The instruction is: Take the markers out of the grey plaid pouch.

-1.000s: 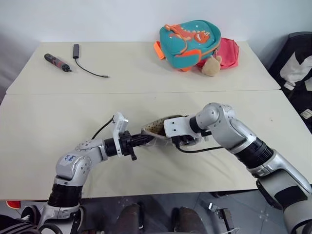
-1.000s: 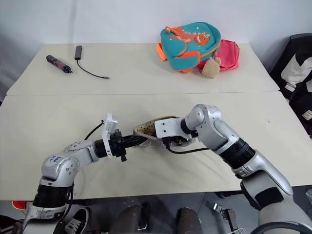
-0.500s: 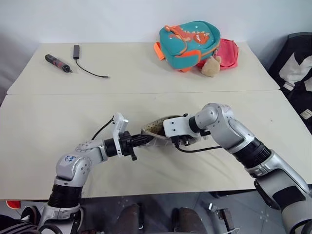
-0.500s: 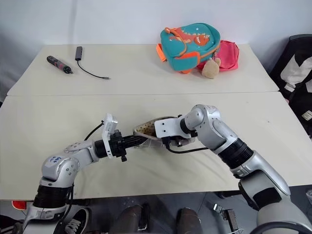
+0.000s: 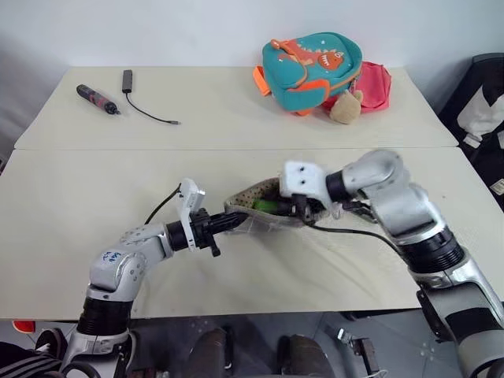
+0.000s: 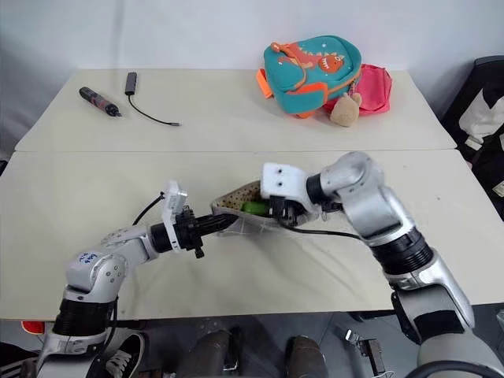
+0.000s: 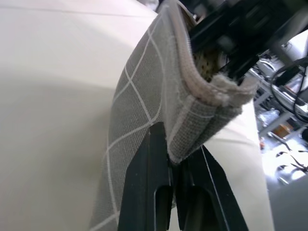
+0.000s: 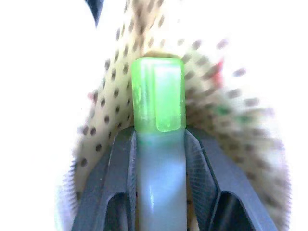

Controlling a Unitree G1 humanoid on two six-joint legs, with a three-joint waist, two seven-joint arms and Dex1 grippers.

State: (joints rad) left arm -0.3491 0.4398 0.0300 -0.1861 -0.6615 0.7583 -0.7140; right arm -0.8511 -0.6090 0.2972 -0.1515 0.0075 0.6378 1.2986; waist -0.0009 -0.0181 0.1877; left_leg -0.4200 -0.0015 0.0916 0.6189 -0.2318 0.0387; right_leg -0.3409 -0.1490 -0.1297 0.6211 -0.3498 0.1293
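Right gripper has come up to the mouth of the pouch w/ the green marker pinched between its fingers; before, it was down inside. Green tip shows at the pouch mouth. Left gripper is clamped on the pouch's end, holding it above the table. Backpack sits far back.

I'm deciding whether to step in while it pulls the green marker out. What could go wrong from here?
1. The right gripper pinches the green marker on its smooth pale body just below the cap; it may slip back into the pouch.
2. The left gripper clamps only a corner of the pouch edge; a tug could pull the fabric free and the pouch would lift along.
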